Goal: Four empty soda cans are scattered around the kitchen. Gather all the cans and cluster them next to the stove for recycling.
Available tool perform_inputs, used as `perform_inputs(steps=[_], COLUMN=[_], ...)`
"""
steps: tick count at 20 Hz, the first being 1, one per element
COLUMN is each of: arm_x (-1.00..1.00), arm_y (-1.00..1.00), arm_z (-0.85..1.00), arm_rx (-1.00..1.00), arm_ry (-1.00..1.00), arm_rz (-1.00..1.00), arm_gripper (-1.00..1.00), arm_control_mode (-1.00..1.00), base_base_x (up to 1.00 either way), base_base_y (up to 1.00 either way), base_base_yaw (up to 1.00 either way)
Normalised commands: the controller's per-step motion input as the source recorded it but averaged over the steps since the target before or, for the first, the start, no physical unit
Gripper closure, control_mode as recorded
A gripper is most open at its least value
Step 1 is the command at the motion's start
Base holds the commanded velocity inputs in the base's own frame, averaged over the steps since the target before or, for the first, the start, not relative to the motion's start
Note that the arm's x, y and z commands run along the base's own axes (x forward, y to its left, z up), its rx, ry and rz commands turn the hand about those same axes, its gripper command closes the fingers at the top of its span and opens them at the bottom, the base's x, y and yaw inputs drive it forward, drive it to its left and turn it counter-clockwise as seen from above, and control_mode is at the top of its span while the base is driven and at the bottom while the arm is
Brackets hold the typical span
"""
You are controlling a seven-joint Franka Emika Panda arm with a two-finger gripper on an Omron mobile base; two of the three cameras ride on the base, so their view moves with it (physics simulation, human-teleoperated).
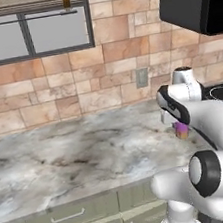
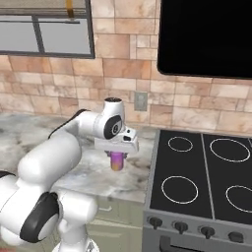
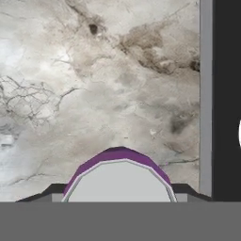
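Note:
My gripper [image 2: 116, 156] points straight down and is shut on a purplish-pink soda can [image 2: 116, 161], held upright by its upper part. The can hangs low over the marble counter [image 2: 98, 172], a short way left of the stove [image 2: 197, 165]; whether it touches the counter I cannot tell. From the left base view the can [image 1: 181, 131] peeks out beneath the gripper [image 1: 180, 126], partly behind my arm, with the stove [image 1: 221, 89] at the far right edge. The hand view looks down on the can's silver top [image 3: 117, 181] between my fingertips, with the stove's grey edge and black top [image 3: 226, 94] at the right.
A black microwave [image 2: 206, 34] hangs above the stove. A wall outlet [image 2: 141, 102] sits on the brick-tile wall behind the can. A window [image 1: 26, 35] is at the upper left. The marble counter [image 1: 64, 156] stretches left, with green drawers [image 1: 68, 216] below.

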Motion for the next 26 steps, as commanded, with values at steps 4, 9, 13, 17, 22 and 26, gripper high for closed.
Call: perform_inputs(steps=[4,9,13,17,22,26], arm_x=[0.00,0.00,0.00,0.00,0.00,0.00], arm_y=[0.00,0.00,0.00,0.00,0.00,0.00], arm_z=[0.00,0.00,0.00,0.00,0.00,0.00], arm_rx=[0.00,0.00,0.00,0.00,0.00,0.00], arm_ry=[0.00,0.00,0.00,0.00,0.00,0.00], arm_rz=[0.00,0.00,0.00,0.00,0.00,0.00], arm_gripper=[1.00,1.00,1.00,1.00,1.00,1.00], arm_control_mode=[1.00,1.00,1.00,1.00,1.00,1.00], base_base_x=[-0.69,-0.30,-0.08,-0.03,-0.01,0.00], base_base_y=[-0.17,-0.36,-0.77,-0.83,-0.91,-0.82], base_base_yaw=[-0.02,0.00,0.00,0.00,0.00,0.00])
